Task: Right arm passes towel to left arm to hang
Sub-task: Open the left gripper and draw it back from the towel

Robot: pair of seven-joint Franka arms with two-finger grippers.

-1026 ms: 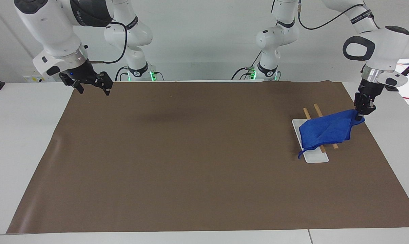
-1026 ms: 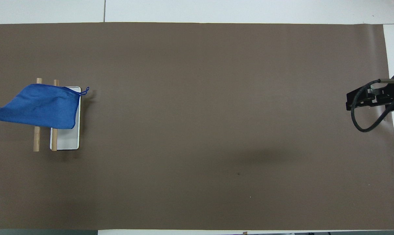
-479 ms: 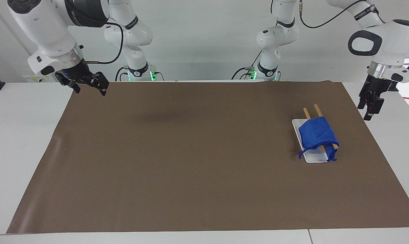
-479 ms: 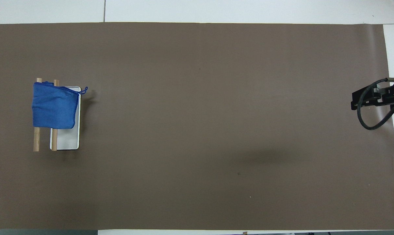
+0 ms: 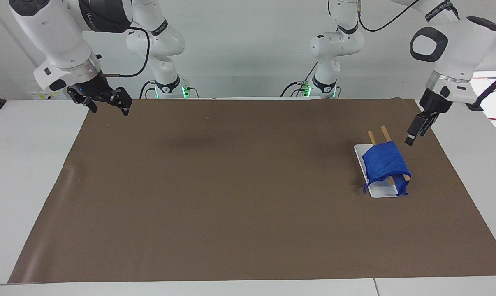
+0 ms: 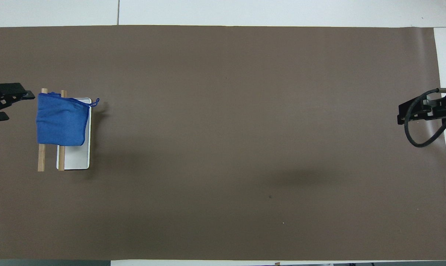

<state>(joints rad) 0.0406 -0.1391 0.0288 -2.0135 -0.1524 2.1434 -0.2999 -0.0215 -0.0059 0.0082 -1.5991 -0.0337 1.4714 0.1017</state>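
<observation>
Towel (image 5: pixel 384 161), bright blue, hangs draped over two wooden rails (image 5: pixel 385 133) of a small rack on a white base (image 5: pixel 383 190), toward the left arm's end of the tabletop (image 5: pixel 231 185). Your left gripper (image 5: pixel 414 133) hangs in the air just beside the rack, fingers (image 6: pixel 12 88) apart and holding nothing. Your right gripper (image 5: pixel 104 100) waits above the mat's edge at the right arm's end, its fingers spread open too.

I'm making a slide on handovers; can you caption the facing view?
Blue towel draped over the two-bar wooden rack, left hand open and clear of it, right hand waiting apart.
</observation>
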